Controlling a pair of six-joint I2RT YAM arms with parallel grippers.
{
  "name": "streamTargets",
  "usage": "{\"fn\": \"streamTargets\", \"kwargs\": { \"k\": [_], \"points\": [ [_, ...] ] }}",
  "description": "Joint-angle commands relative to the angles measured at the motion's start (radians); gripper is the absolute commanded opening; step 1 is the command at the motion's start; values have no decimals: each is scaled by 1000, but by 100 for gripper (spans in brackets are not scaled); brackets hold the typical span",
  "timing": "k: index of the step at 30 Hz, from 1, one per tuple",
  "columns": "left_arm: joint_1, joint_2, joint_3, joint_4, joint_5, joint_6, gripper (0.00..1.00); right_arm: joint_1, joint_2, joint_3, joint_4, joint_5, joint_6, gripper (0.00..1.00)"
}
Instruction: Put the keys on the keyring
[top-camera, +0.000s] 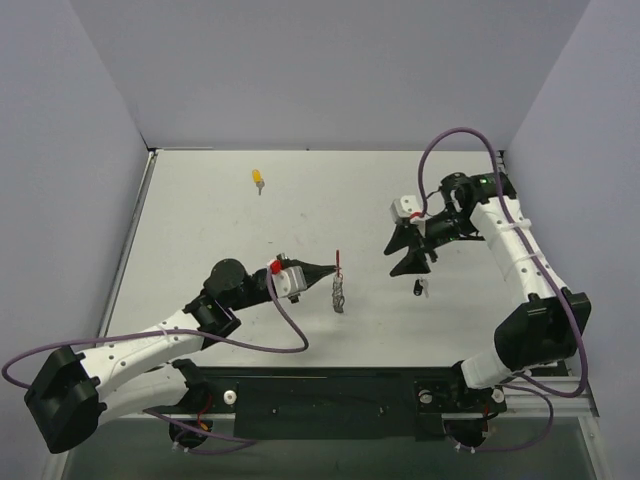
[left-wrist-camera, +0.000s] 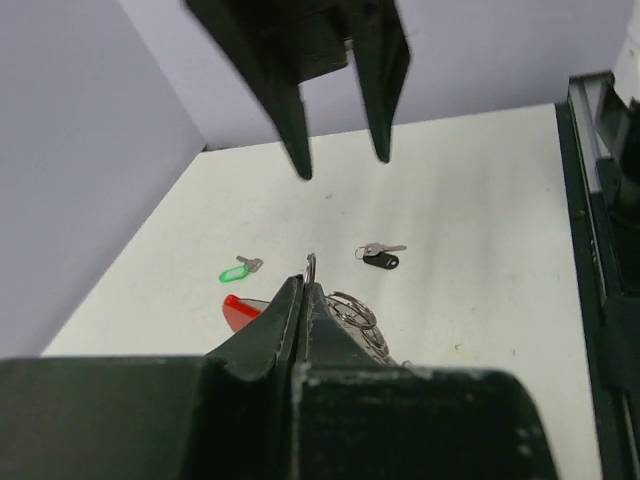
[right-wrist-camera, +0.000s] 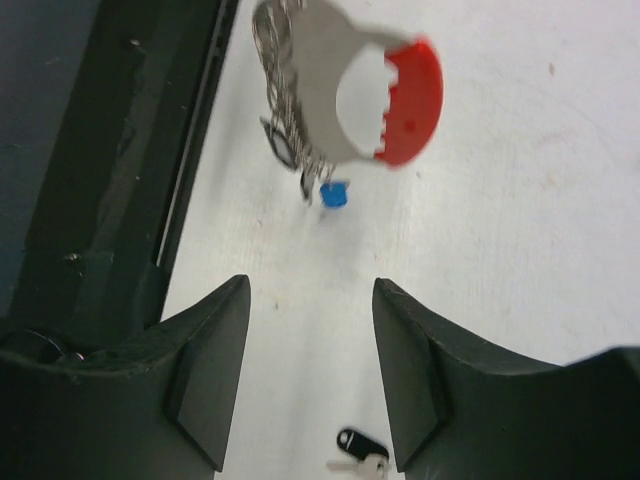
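My left gripper (top-camera: 335, 268) (left-wrist-camera: 305, 285) is shut on the keyring (top-camera: 340, 295) (left-wrist-camera: 350, 308), pinching its wire ring. The rings hang by the fingertips with the red tag (left-wrist-camera: 238, 310) beside them. My right gripper (top-camera: 392, 260) (right-wrist-camera: 312, 290) hovers open to the right of the keyring (right-wrist-camera: 283, 110), with nothing between its fingers. The black key (top-camera: 420, 288) (left-wrist-camera: 380, 259) (right-wrist-camera: 358, 446) lies on the table just below it. The green key (left-wrist-camera: 236, 271) lies further back and is hidden under the right gripper in the top view. The yellow key (top-camera: 258, 178) rests far back left.
The white table (top-camera: 220, 230) is walled on three sides. A black base rail (top-camera: 330, 395) runs along the near edge. In the right wrist view the keyring's grey, red-tipped tag (right-wrist-camera: 385, 95) shows, with a small blue bit (right-wrist-camera: 333, 194) below the rings.
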Motion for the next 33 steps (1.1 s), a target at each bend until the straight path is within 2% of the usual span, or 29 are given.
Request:
{"fn": "streamTargets", "kwargs": {
  "k": [1,3,4,5,6,7,8,9,13,14,18,20,22,25,27,33],
  "points": [
    [57,-38,14,170,-99,-374,0,-164,-139,-62,-116,5,79,49],
    [93,-41,10,193,-67,-458,0,-238,-206,-138,50,47,298,49],
    [108,-44,3,206,-55,-477,0,-278,-229,-202,186,75,446,49],
    [116,-47,0,208,-44,-506,0,-289,-278,-232,253,142,537,48],
    [123,-56,-4,204,-32,-516,0,-290,-303,-313,436,202,748,48],
    [125,-67,-6,199,-29,-526,0,-289,-362,-363,535,354,865,48],
    [128,-84,-7,170,-14,-519,0,-292,-386,-434,710,424,1085,49],
    [129,-94,-7,149,-1,-481,0,-313,-410,-457,733,483,1118,50],
    [131,-159,16,-8,57,-378,0,-385,-352,-479,720,489,1204,48],
    [131,-171,17,-55,63,-367,0,-385,-340,-488,707,509,1186,48],
    [129,-196,-7,-73,74,-341,0,-384,-257,-525,659,577,1086,46],
    [131,-200,3,-100,85,-332,0,-382,-221,-533,661,591,1083,39],
    [131,-200,8,-120,91,-298,0,-352,-202,-536,689,636,1078,34],
    [131,-208,16,-143,95,-280,0,-249,-158,-511,720,788,1080,33],
    [132,-217,14,-145,99,-275,0,-249,-101,-472,724,784,1104,29],
    [132,-225,13,-154,102,-260,0,-214,77,-372,686,796,1109,27]
  ]
}}
